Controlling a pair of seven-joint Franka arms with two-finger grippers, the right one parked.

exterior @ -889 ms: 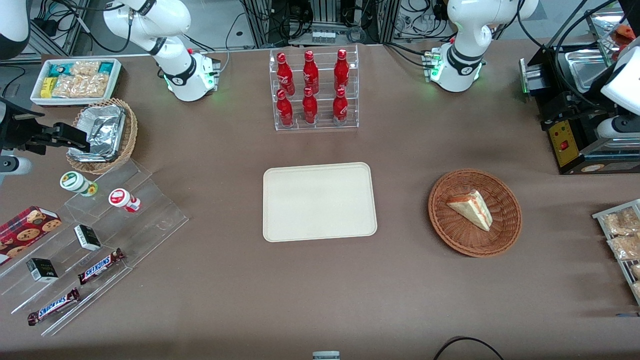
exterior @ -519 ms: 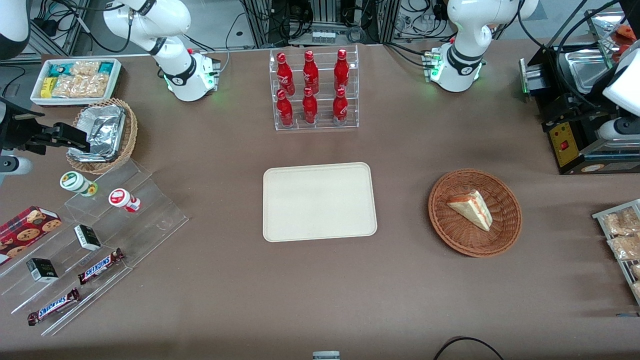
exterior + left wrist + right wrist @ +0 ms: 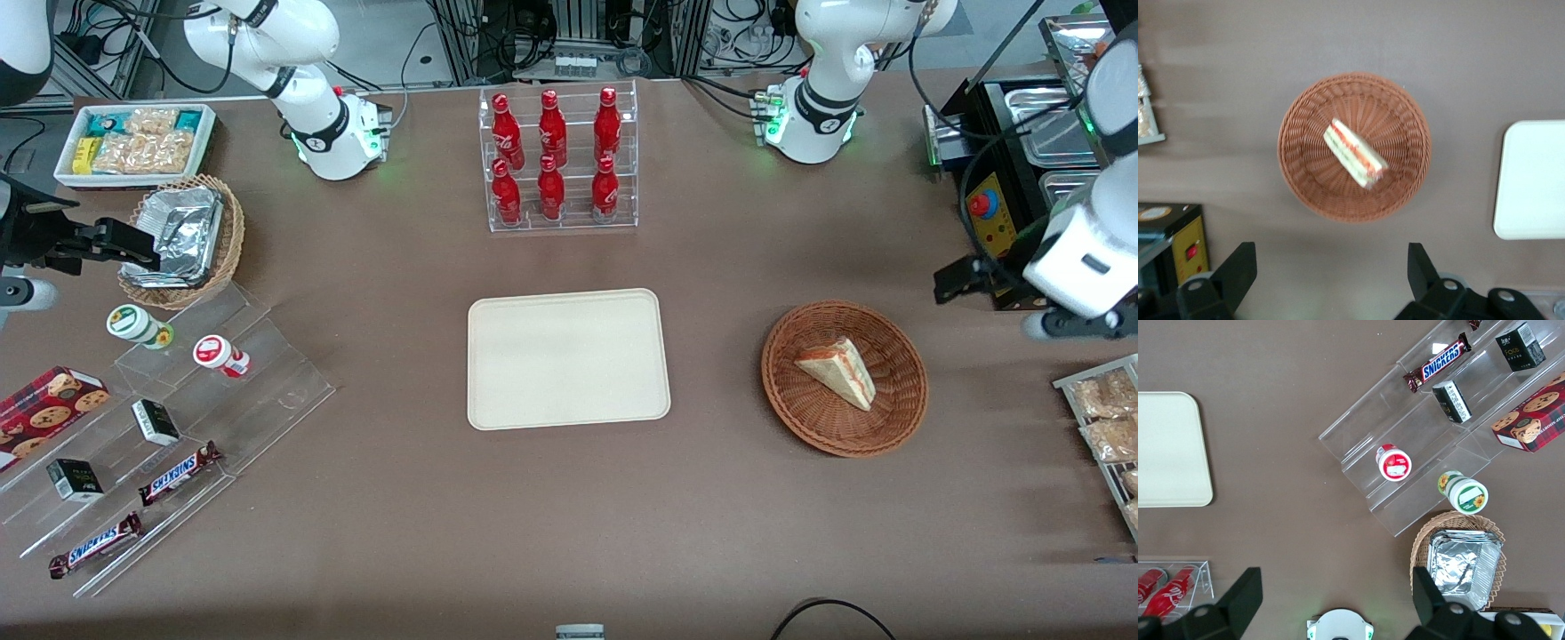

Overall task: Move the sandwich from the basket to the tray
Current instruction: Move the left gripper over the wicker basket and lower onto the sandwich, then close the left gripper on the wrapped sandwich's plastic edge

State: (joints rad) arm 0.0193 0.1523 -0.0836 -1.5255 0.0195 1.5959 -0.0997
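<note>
Jaws spread wide on our left gripper (image 3: 1331,267), high above the round reddish-brown wicker basket (image 3: 1405,173); triangular white-bread sandwich (image 3: 1355,153) inside; cream rectangular tray (image 3: 569,358) nearby on the desk

White arm (image 3: 1080,249) — black two-finger gripper (image 3: 1331,273), green-lit base (image 3: 805,124)
</note>
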